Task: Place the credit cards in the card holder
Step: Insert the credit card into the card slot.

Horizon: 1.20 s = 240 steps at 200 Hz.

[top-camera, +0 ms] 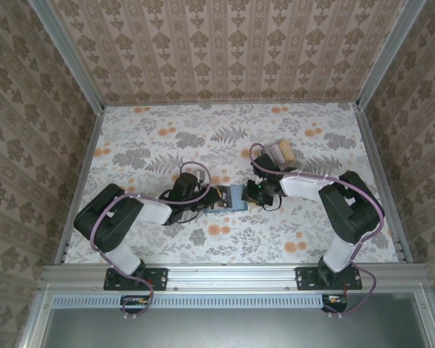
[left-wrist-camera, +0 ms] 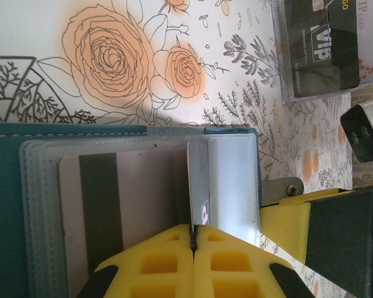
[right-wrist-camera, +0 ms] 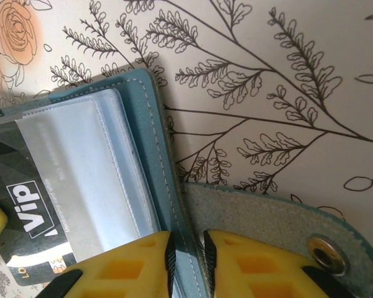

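The left jaws are pressed together, their yellow fingers [left-wrist-camera: 165, 264] pinching the near edge of a card [left-wrist-camera: 199, 186] that stands on edge (a white logo shows just ahead of the tips). The wallet [left-wrist-camera: 3, 205] lies open on the counter [left-wrist-camera: 37, 37] beneath and ahead of these jaws. The card rises against its clear pockets [left-wrist-camera: 233, 180], and a striped card [left-wrist-camera: 99, 205] lies in a pocket to their left. A clear box [left-wrist-camera: 281, 62] of cards lies well beyond.

The right jaws have the wallet's teal cover edge between their open fingers [right-wrist-camera: 130, 270]. The snap tab [right-wrist-camera: 267, 223] is just to their right. A black card [right-wrist-camera: 31, 226] is to their left, partly under a pocket.
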Each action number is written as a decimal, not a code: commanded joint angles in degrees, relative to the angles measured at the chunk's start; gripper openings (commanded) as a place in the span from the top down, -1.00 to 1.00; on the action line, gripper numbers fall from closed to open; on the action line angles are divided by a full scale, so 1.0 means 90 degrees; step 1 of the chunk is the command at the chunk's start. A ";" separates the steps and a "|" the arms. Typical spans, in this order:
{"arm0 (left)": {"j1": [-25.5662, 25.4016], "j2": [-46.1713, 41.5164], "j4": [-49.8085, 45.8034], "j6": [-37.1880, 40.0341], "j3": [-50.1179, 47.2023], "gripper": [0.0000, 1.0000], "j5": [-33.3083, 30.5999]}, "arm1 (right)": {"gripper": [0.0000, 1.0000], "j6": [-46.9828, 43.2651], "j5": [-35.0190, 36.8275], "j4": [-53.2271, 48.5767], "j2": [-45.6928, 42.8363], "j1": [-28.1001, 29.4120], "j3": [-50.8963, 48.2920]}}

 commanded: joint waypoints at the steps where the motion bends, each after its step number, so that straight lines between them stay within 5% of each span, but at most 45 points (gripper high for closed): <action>1: 0.0019 -0.0002 -0.0352 -0.0041 -0.0013 1.00 -0.0051 | 0.47 -0.0138 0.0395 -0.0645 -0.0085 0.0065 0.0114; 107: 0.0059 -0.0042 -0.0478 0.0007 0.0029 1.00 -0.0048 | 0.39 -0.0354 0.0156 -0.0505 0.0208 0.0074 0.0475; 240: 0.0062 0.0099 -0.0480 -0.0021 0.0091 0.97 0.0091 | 0.57 -0.0461 0.0310 -0.0544 0.0425 0.0064 0.0261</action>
